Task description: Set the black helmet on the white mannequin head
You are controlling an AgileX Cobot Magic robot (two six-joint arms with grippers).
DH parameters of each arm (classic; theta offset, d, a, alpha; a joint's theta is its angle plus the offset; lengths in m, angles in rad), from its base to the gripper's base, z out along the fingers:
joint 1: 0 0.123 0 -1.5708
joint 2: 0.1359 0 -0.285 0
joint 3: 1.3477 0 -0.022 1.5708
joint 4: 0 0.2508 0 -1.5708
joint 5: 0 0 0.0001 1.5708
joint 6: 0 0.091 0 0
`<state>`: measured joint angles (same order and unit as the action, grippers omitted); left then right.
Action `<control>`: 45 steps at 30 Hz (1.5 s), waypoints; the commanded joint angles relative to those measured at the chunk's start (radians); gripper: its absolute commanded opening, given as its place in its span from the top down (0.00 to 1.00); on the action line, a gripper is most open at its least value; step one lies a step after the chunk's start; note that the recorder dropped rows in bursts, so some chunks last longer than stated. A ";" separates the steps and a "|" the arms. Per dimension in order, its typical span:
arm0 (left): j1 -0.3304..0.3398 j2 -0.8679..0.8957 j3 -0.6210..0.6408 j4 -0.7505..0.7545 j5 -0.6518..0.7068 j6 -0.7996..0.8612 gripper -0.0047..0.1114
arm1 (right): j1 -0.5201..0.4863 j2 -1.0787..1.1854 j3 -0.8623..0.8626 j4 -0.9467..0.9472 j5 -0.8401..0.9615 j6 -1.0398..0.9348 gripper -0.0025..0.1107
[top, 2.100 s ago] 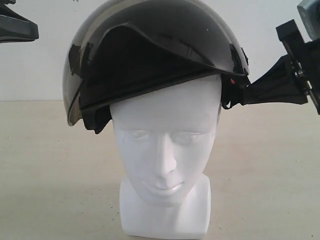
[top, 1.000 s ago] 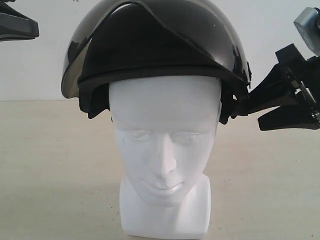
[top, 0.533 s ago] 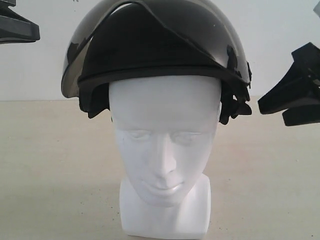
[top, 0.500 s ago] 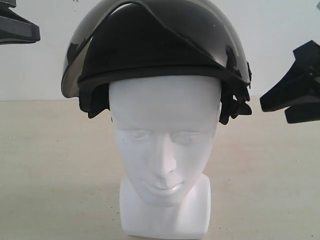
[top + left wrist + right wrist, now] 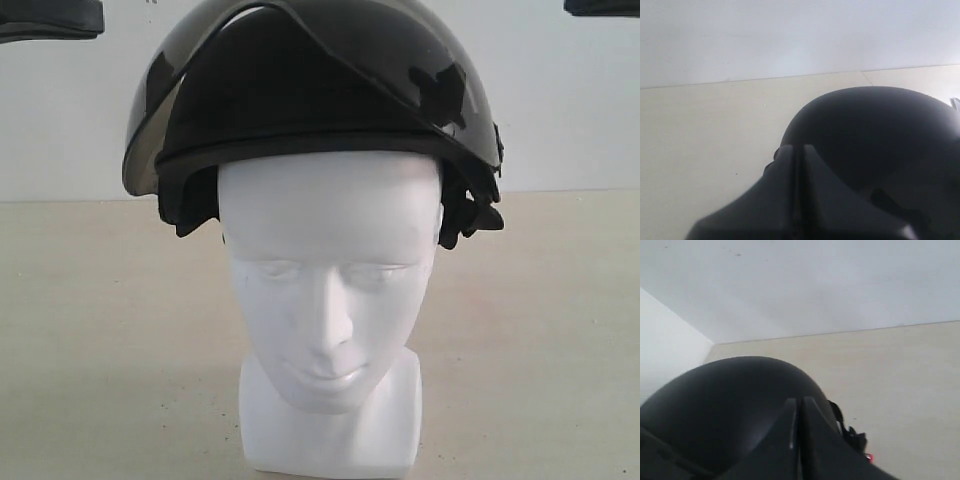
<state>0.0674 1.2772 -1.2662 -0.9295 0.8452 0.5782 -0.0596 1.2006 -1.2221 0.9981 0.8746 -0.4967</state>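
Helmet, exterior view: black helmet [image 5: 310, 100] sits on white mannequin head [image 5: 330, 280], brim across the forehead, visor raised, straps hanging at right.
Arms, exterior view: right gripper [image 5: 603, 6], beside the helmet's right edge a moment ago, is now up at the top right corner, well apart; left gripper [image 5: 50, 18] stays high at top left.
Left wrist view: left gripper [image 5: 797, 155] jaws pressed together, empty, above the shell.
Right wrist view: right gripper [image 5: 799, 407] jaws closed on nothing, over the dome.
Meaning: release done; placement looks complete.
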 commanded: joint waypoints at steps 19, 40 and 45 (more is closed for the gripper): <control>-0.009 0.310 -0.253 -0.173 0.332 0.112 0.92 | 0.116 0.434 -0.384 0.275 0.341 0.009 0.98; -0.055 0.310 -0.244 -0.174 0.376 0.100 0.92 | 0.269 0.409 -0.382 0.123 0.346 0.053 0.98; -0.064 0.272 -0.244 -0.176 0.376 0.088 0.92 | 0.269 0.374 -0.382 0.071 0.346 0.078 0.98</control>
<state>0.0212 1.5701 -1.5114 -1.1070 1.1936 0.6827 0.2046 1.5854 -1.6103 1.1494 1.1646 -0.4293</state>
